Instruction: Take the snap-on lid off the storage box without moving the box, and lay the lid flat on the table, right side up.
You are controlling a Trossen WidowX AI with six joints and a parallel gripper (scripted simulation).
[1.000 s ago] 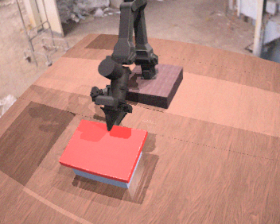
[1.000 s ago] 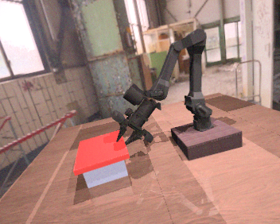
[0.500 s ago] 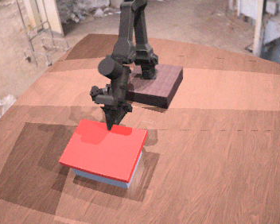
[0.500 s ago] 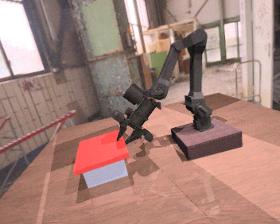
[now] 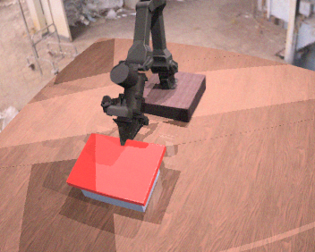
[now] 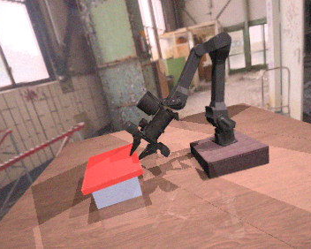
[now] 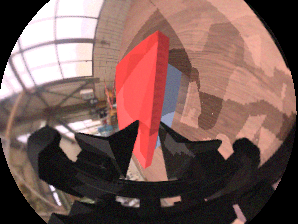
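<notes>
Arm (image 5: 142, 50) (image 6: 217, 79) rises nearly upright from its foot on a dark wooden block (image 5: 196, 91) (image 6: 254, 154). Bend high up, top of the reach; from there the forearm slopes down toward the box side. Wrist section runs on obliquely, below the elbow, so the end effector (image 5: 123, 143) (image 6: 135, 157) (image 7: 148, 123) points down and outward at a slant, neither plumb nor level.

Fingers part-way apart, pinching the edge of the red lid (image 5: 119, 170) (image 6: 113, 168) (image 7: 139, 85) on the side facing the arm's foot. Exterior view: one fingertip over the lid's upper face, the other at the outer, lower side of that edge. Wrist view: the lid's edge runs between the two dark fingers, broad red face to the left, box wall to the right.

Lid lies over the top of the pale blue storage box (image 5: 114, 199) (image 6: 117, 192) (image 7: 171, 90), overhanging its walls, broad face up. Whether the rim has come loose anywhere, cannot tell. Box stands on the wooden tabletop (image 5: 249, 179) (image 6: 254, 212) (image 7: 225, 45), near the block but apart from it. Lid not on the tabletop.
</notes>
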